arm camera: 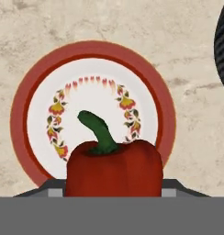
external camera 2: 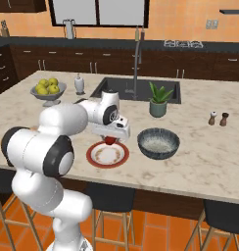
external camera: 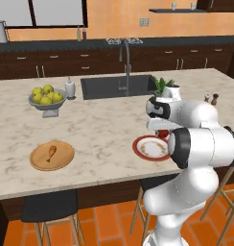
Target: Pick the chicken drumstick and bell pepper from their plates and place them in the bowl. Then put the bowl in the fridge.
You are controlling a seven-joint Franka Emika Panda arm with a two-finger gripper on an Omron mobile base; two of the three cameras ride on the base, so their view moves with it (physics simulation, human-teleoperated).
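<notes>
**Red bell pepper gripped above its red-rimmed plate**

The gripper [external camera 2: 110,140] was closed on the red bell pepper [arm camera: 114,167], holding it just above the cream plate with the wide red rim [arm camera: 22,110]. In the hand view the pepper sat between the fingers with its green stem curling up, the plate's flowered centre bare behind it. In the right base view the dark grey ribbed bowl [external camera 2: 158,143] stood on the marble counter [external camera 2: 209,157] just right of that plate [external camera 2: 107,155], in front of a potted plant [external camera 2: 158,100]. In the left base view the chicken drumstick [external camera: 51,153] lay on the tan wooden plate [external camera: 52,155], well to the left, near the counter's front edge. A grey pedestal bowl of yellow-green fruit [external camera: 47,98] stood farther back on the left.
</notes>
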